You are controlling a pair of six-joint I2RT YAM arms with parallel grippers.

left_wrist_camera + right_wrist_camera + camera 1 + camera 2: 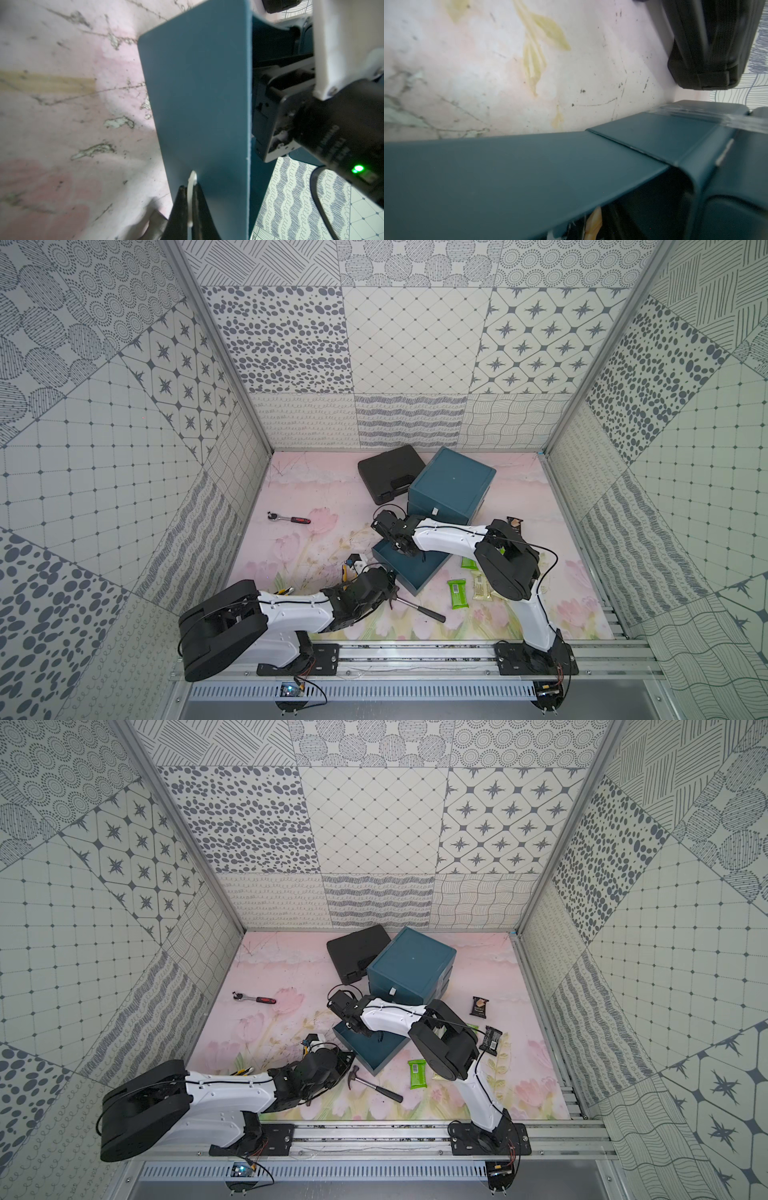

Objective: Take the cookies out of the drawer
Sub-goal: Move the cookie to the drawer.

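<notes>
Teal drawer (409, 576), cookie packet (595, 221) inside

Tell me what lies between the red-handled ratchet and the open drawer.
Floral mat and a small yellow-and-dark object separate the ratchet from the open drawer, as both top views show.

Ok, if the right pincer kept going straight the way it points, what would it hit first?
The right pincer points down into the open teal drawer. Most likely it would first meet the tan-and-black cookie packet glimpsed inside in the right wrist view, or failing that the drawer floor. Depth is unclear.
</notes>
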